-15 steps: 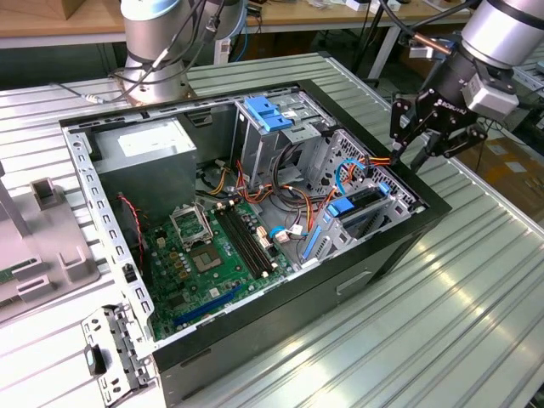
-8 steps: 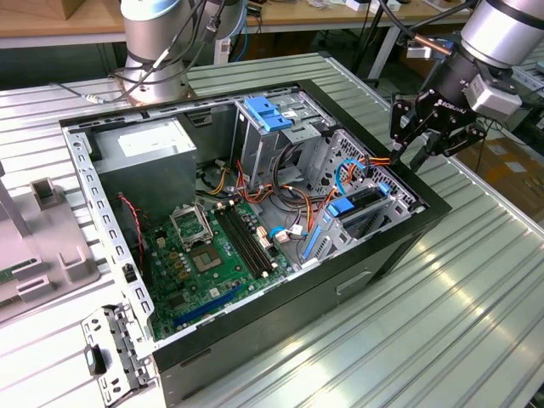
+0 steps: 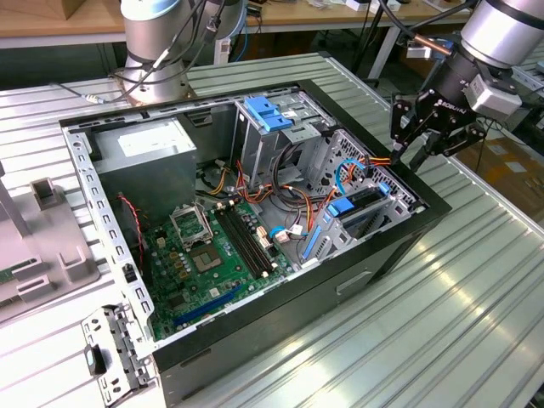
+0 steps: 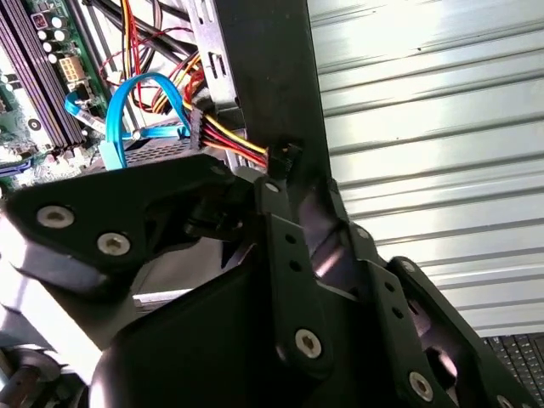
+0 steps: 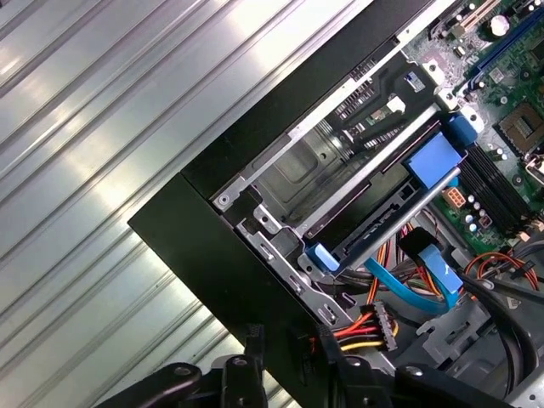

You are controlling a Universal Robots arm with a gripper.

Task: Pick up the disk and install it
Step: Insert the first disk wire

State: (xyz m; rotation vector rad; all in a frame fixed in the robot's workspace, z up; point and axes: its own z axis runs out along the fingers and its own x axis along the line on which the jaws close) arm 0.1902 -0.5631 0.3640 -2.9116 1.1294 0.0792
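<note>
The disk (image 3: 371, 201) sits edge-on in the lower drive cage at the open computer case's (image 3: 255, 336) corner on the exterior view's right. Blue rails run along its sides. In the first wrist view its dark connector edge (image 5: 374, 223) lies between a blue tab (image 5: 433, 157) and a blue rail end (image 5: 319, 255). My gripper (image 3: 407, 160) hovers just above the case's black rim beside that cage. It is open with the black end plug of a red and yellow power cable between its fingers (image 5: 255, 353). A red, yellow and black power plug (image 5: 374, 323) lies close to the fingertips.
Inside the case are a grey power supply (image 3: 144, 161), the green motherboard (image 3: 204, 255), a blue SATA cable (image 4: 127, 110) and an upper cage with a blue latch (image 3: 268, 115). A second arm's base (image 3: 153, 51) stands behind. A grey fixture (image 3: 42, 238) lies on the ribbed metal table (image 3: 442, 323).
</note>
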